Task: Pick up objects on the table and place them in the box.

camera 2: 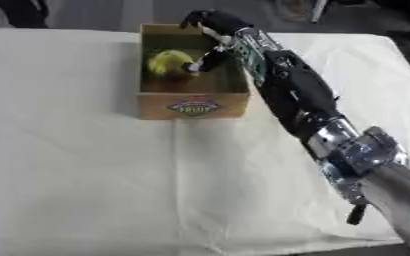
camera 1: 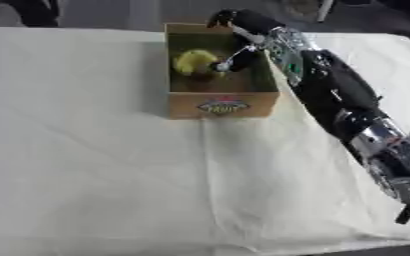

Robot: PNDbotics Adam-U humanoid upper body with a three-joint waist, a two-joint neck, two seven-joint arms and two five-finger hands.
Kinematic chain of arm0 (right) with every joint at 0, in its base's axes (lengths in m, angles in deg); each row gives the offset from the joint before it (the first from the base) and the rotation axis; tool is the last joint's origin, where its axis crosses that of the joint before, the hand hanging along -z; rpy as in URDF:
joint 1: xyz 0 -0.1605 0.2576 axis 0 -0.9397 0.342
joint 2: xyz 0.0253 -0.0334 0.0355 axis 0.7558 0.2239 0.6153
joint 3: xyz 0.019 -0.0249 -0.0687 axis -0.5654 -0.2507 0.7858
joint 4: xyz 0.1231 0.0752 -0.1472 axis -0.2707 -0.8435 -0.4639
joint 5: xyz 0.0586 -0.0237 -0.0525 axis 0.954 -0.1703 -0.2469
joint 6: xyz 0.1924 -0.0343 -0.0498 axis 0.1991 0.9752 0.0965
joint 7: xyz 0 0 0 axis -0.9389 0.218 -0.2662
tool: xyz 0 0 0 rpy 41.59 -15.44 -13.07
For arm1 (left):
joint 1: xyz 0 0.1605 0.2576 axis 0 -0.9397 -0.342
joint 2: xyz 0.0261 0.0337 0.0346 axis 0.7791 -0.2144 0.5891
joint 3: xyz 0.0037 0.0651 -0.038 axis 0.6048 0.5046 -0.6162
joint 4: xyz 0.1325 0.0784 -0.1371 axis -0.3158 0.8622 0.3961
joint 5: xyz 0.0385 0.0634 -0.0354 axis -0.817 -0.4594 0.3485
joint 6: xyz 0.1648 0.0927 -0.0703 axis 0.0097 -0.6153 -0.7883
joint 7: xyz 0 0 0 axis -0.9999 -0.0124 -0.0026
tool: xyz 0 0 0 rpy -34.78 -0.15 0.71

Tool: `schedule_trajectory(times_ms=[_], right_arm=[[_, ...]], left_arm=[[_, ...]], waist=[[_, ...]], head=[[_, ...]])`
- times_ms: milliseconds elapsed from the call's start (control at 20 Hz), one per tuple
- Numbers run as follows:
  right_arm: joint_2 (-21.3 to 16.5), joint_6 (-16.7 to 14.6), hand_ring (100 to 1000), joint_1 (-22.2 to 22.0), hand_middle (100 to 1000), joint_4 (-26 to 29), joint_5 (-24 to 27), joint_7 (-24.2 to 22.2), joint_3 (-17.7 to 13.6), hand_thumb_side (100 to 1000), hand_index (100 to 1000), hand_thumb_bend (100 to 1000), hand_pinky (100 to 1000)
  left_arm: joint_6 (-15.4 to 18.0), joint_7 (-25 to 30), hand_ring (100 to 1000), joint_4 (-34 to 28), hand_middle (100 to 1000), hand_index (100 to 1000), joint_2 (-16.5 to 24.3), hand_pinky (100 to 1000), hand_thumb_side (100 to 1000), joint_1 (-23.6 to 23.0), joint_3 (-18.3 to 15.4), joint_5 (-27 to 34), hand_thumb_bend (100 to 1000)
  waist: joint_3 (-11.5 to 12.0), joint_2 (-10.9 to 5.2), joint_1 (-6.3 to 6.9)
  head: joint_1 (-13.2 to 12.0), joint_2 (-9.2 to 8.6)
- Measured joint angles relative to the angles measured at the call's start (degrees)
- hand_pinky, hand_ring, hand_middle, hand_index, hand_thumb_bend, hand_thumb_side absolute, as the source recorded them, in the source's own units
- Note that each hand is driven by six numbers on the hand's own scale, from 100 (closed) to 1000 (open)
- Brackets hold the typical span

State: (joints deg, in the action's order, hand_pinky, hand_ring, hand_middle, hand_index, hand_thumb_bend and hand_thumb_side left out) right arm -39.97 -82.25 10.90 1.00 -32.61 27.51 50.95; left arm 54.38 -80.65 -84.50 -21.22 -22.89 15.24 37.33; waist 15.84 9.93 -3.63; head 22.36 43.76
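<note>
The open brown cardboard box with a red, blue and yellow label on its near wall sits on the cream cloth-covered table, and your right hand is over its far right corner, the black and silver arm running back from it toward the lower right of both views. Just below and to the left of your hand, inside the box, lies a rounded yellow object, close to the box's left wall and far half; what it is exactly cannot be made out beyond its colour and shape. Your thumb reaches down into the box and its tip sits right beside the yellow object, on its right side; whether the two touch cannot be told. The rest of your hand is above the far rim, its dark fingers bent over the edge, but they are not curled shut: the hand is open. A darker patch shows on the box floor just under the yellow object, nearer to you than your thumb. The cloth on your side of the box is creased, with one long fold running from below the label toward the near edge of the table.
</note>
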Motion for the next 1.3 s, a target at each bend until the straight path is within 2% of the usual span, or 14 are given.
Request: schedule_trajectory(times_ms=[50,150,250,450,700,750,800,1050,1300], right_arm=[[0.01,-0.45,914,-0.31,908,0.89,0.24,-0.27,0.05,396,922,452,906],[0.01,-0.95,861,-1.27,850,3.23,1.73,0.06,0.31,323,899,355,831],[-0.03,-0.8,830,-2.46,823,5.96,5.0,1.06,0.43,299,881,343,791],[-1.64,-0.01,819,-4.65,813,12.73,13.05,3.37,1.37,276,872,301,765],[-6.5,1.09,826,-8.77,818,22.39,20.95,6.23,1.76,276,871,274,767],[-7.71,1.45,828,-9.82,820,24.07,22.16,6.73,1.7,273,872,232,767],[-9.0,1.9,828,-10.95,820,25.65,23.27,7.22,1.46,276,872,264,767],[-13.98,4.02,821,-16.61,811,31.05,27.92,9.34,-0.59,257,869,236,755],[-16.9,5.79,809,-22.86,796,35.0,31.85,11.39,-2.99,239,862,209,738]], left_arm=[[0.0,0.0,795,0.0,583,720,0.0,611,583,-0.01,0.0,0.0,324],[0.0,0.0,795,0.0,583,720,-0.01,611,583,-0.04,0.0,0.0,324],[0.0,-0.05,795,0.01,582,720,-0.01,611,584,-0.27,-0.04,-0.02,326],[-0.01,-0.32,795,0.04,582,719,-0.01,611,584,-0.78,-0.24,-0.03,328],[-0.02,-0.65,795,0.07,582,719,0.0,611,586,-1.12,-0.53,-0.11,330],[-0.03,-0.75,794,0.09,581,718,0.02,611,583,-1.31,-0.61,-0.13,332],[-0.02,-0.83,794,0.12,581,718,0.02,611,586,-1.35,-0.64,-0.15,330],[-0.01,-1.16,794,0.41,581,718,0.07,611,584,-1.52,-0.96,-0.31,331],[0.1,-1.48,795,0.43,581,718,0.11,611,583,-1.8,-1.3,-0.4,328]], waist=[[-0.22,0.0,0.0],[-0.9,-0.01,0.03],[-1.69,-0.04,0.05],[-3.49,-0.29,0.03],[-5.57,-0.47,-0.41],[-6.05,-0.56,-0.57],[-6.53,-0.72,-0.7],[-8.37,-1.11,-1.12],[-9.59,-1.48,-1.12]], head=[[-0.06,0.0],[-0.28,0.0],[-0.63,0.0],[-1.4,0.0],[-2.18,0.0],[-2.35,0.0],[-2.51,0.0],[-3.23,0.0],[-3.94,0.0]])
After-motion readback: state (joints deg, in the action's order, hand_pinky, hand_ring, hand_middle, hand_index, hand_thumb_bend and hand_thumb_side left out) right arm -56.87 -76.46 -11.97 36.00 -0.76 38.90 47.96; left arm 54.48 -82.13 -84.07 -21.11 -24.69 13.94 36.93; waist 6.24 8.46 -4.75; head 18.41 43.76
